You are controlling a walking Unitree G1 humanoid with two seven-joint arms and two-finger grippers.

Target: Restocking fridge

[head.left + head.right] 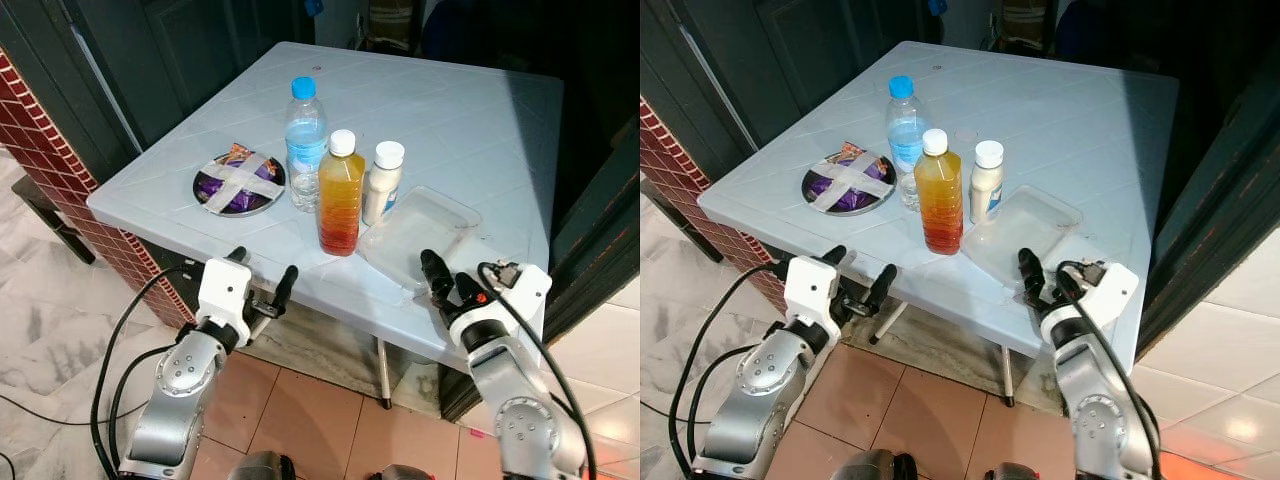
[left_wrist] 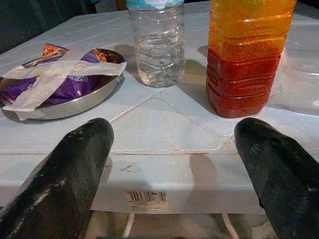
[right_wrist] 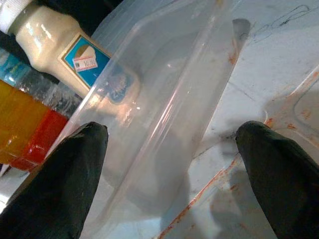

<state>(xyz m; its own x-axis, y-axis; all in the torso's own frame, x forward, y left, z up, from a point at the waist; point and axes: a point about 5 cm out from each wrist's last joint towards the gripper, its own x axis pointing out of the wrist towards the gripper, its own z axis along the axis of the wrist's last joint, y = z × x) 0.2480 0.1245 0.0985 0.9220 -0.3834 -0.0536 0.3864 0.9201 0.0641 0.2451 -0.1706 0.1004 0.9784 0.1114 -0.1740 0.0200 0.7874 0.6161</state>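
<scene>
On the pale plastic table [image 1: 450, 110] stand a clear water bottle with a blue cap [image 1: 305, 140], an orange-and-red juice bottle with a white cap [image 1: 340, 195] and a small cream bottle [image 1: 382, 183]. Beside them lies an empty clear plastic container [image 1: 420, 238]. A steel plate [image 1: 238, 182] holds a taped purple snack packet. My left gripper [image 1: 262, 272] is open at the table's front edge, facing the juice bottle [image 2: 246, 55] and the water bottle [image 2: 157, 45]. My right gripper [image 1: 448, 283] is open at the near end of the container [image 3: 164, 114], touching nothing.
A red brick wall [image 1: 40, 140] runs along the left, with a dark door behind the table. A dark door frame [image 1: 600, 230] stands close on the right. Tiled floor [image 1: 310, 420] lies below the table edge, and black cables [image 1: 115, 340] hang from my left arm.
</scene>
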